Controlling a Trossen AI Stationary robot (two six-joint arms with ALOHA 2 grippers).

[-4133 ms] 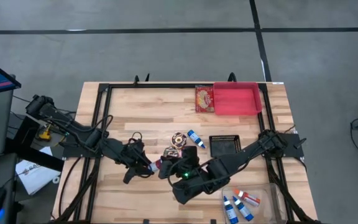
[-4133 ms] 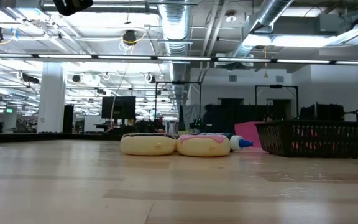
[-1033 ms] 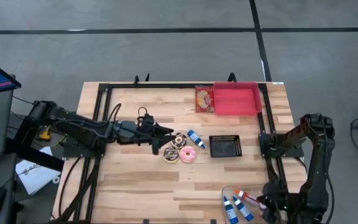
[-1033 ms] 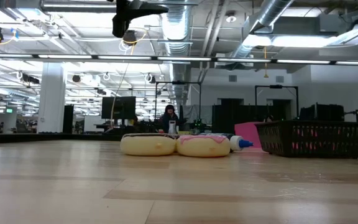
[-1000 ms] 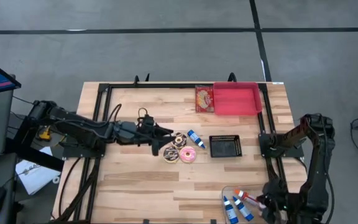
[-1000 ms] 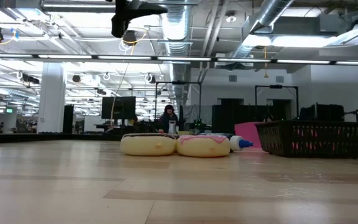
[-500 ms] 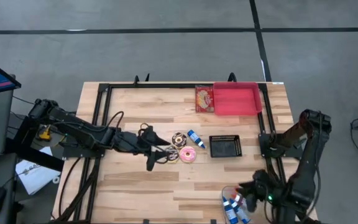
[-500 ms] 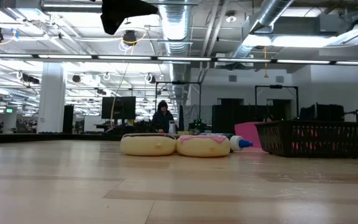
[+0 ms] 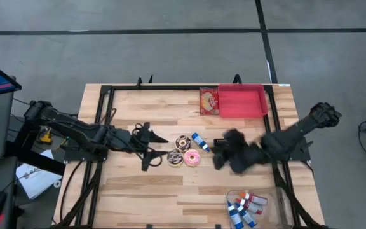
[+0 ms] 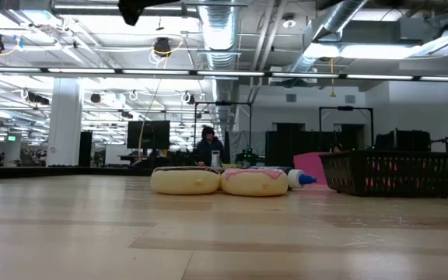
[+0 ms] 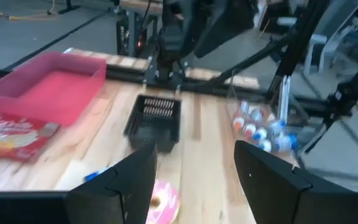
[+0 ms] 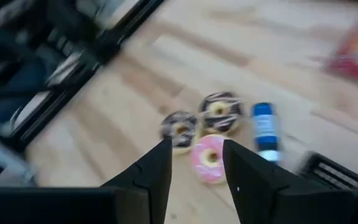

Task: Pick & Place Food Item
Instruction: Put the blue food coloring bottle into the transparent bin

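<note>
Biggest change on the right tool (image 9: pixel 222 155): over the clear bin (image 9: pixel 269 198) of bottles at the near right corner a second ago, now swung in over the middle of the tabletop (image 9: pixel 138 191), above the black basket (image 11: pixel 154 118) (blurred, mid-swing). Fingers apart in its wrist view, nothing between them.

Smaller change on the left tool (image 9: pixel 157 150): close up against the donuts a second ago, now pulled back a little to the left, rolled, fingers spread wide, empty.

Likely meaning: one drop-off done at the bin, right arm coming back for a food item, left arm making room (a guess).

Food items untouched, mid-tabletop:
- chocolate donut (image 9: pixel 175 158), nearest the left tool, just right of its fingertips
- sprinkled donut (image 9: pixel 183 142), just beyond it on the far side
- pink donut (image 9: pixel 192 158), touching the chocolate one, closest of the three to the right tool, just left of it

Blue bottle (image 9: pixel 200 142) between donuts and basket. Red tray (image 9: pixel 241 102) and snack packet (image 9: pixel 208 100) at the far edge, well apart from both tools.
</note>
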